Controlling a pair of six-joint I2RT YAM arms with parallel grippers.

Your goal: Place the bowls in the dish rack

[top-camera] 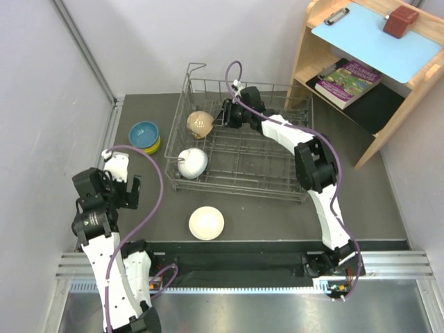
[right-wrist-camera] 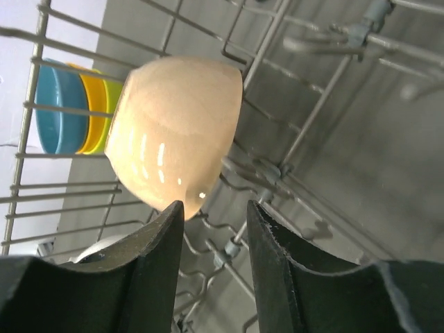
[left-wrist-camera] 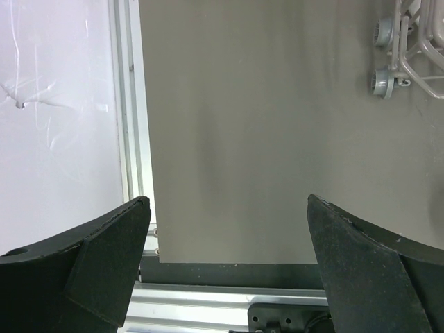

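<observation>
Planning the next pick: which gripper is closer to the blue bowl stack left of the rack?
Left. The left gripper hovers over the table just nearside of the blue bowl stack; the right gripper is inside the dish rack beside the tan bowl, farther off.

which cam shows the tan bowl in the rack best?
Right wrist: the tan bowl is large and close, tipped on its side among the dish rack wires, just past the right gripper. Top external shows it small, at the rack's far left. Left wrist shows only table and a rack corner.
</observation>
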